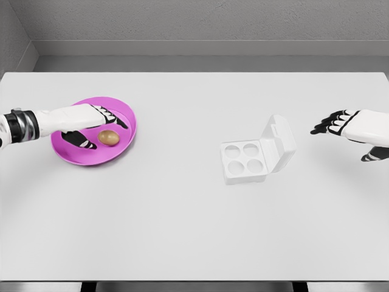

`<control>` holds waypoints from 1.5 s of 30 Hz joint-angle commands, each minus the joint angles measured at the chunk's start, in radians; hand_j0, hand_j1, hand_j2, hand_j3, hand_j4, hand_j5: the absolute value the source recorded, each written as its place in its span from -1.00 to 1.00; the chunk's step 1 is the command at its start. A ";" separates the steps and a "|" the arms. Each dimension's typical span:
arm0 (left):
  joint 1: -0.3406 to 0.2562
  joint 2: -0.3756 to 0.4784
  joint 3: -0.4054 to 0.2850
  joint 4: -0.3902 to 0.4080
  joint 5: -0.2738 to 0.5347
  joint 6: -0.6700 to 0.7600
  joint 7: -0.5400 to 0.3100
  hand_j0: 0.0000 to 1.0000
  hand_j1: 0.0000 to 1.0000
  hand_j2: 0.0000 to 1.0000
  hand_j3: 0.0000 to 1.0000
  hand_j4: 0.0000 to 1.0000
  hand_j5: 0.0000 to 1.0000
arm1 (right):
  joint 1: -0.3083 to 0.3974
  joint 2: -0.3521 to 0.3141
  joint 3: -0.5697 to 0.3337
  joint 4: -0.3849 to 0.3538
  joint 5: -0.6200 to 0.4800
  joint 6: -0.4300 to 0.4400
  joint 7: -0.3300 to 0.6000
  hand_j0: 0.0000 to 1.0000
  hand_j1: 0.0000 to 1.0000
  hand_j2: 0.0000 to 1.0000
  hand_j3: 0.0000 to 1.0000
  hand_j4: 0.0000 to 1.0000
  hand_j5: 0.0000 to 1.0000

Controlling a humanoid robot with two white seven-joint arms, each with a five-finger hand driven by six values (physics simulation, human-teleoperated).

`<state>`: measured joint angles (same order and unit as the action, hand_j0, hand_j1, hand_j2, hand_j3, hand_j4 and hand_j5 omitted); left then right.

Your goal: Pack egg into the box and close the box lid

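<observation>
**Egg not yet lifted; box open and empty**

The white table (182, 231) carries two items. Toward its left edge sits a magenta plate (124, 109), and on it rests a single brown egg (109, 138), lying slightly right of the plate's centre. Right of the table's centre, well apart from the plate, sits a white egg box (245, 163) with four round cups. All four cups are empty. Its lid (278, 143) stands raised and tilted back toward the right edge, so the cups are fully exposed for loading.

The left hand (85, 121) reaches in from the left edge and is positioned over the plate, fingers spread, with the thumb on the near side of the egg and the other fingers on the far side. It brackets the egg but I cannot confirm contact; the egg appears to rest on the plate, not to be gripped. This posture reads as a pre-grasp.

The right hand (346, 125) hovers near the right edge, beside the box on its lid side, fingers relaxed and apart, holding nothing. Its station suggests it is held ready to swing the lid down once an egg is seated.

Judgement: the task is at its first step; packing and closing both remain outstanding.
</observation>
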<state>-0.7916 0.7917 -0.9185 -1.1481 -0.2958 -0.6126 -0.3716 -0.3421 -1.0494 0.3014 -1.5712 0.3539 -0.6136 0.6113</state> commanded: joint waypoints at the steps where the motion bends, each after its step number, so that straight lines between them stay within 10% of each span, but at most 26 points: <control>1: 0.000 -0.011 0.001 0.001 -0.003 0.002 0.000 0.60 0.60 0.60 0.60 0.60 0.60 | 0.000 -0.001 0.001 -0.003 -0.004 0.003 0.000 1.00 1.00 1.00 1.00 1.00 1.00; 45: -0.011 -0.046 0.001 0.045 -0.037 0.002 0.002 0.60 0.60 0.60 0.60 0.60 0.60 | 0.005 0.006 0.018 -0.007 -0.006 0.003 0.000 1.00 1.00 1.00 1.00 1.00 1.00</control>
<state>-0.8007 0.7445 -0.9189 -1.0919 -0.3405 -0.6126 -0.3696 -0.3375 -1.0418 0.3188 -1.5783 0.3531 -0.6135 0.6113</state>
